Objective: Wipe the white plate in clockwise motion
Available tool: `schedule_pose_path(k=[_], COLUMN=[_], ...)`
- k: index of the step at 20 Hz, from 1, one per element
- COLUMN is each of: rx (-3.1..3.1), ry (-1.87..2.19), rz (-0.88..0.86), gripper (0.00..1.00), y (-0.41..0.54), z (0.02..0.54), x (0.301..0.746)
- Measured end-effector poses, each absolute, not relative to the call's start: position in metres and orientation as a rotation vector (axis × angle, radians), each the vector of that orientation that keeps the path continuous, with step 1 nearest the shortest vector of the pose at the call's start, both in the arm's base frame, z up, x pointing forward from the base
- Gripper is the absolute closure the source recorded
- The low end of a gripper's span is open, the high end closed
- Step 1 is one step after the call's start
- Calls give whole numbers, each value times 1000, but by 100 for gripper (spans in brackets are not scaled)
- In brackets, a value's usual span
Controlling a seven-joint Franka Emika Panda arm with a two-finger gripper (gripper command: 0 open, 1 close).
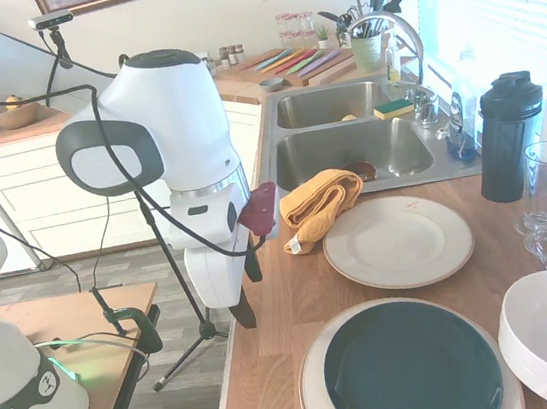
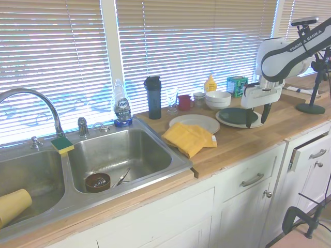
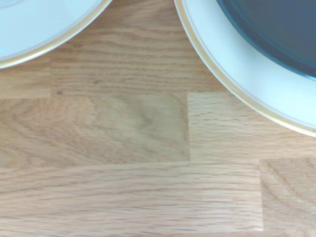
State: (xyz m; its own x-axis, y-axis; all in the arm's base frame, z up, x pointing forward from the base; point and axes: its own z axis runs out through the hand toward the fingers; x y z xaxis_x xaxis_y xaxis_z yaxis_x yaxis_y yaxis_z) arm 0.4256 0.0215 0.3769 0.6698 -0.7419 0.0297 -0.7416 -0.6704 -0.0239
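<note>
A: Nothing is wiped yet? The plate [image 1: 397,241] lies bare on the tabletop [image 3: 148,163] beside the yellow cloth [image 1: 320,204].
B: Right. The pincer [image 2: 257,116] hangs open, empty, well apart from the cloth.

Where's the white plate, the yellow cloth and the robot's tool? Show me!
white plate [image 1: 397,241], first exterior view, on the bare middle of its face.
yellow cloth [image 1: 319,202], first exterior view, on the folded top by the sink's edge.
tool [image 2: 257,114], second exterior view, midway between its two dark fingertips.
</note>
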Motion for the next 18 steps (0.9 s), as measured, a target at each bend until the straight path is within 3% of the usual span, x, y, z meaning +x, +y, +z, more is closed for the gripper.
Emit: schedule_pose_path(k=[18], rx=[-2878], ry=[1130], rz=[-98], gripper=[0], y=[125], z=[395], x=[448])
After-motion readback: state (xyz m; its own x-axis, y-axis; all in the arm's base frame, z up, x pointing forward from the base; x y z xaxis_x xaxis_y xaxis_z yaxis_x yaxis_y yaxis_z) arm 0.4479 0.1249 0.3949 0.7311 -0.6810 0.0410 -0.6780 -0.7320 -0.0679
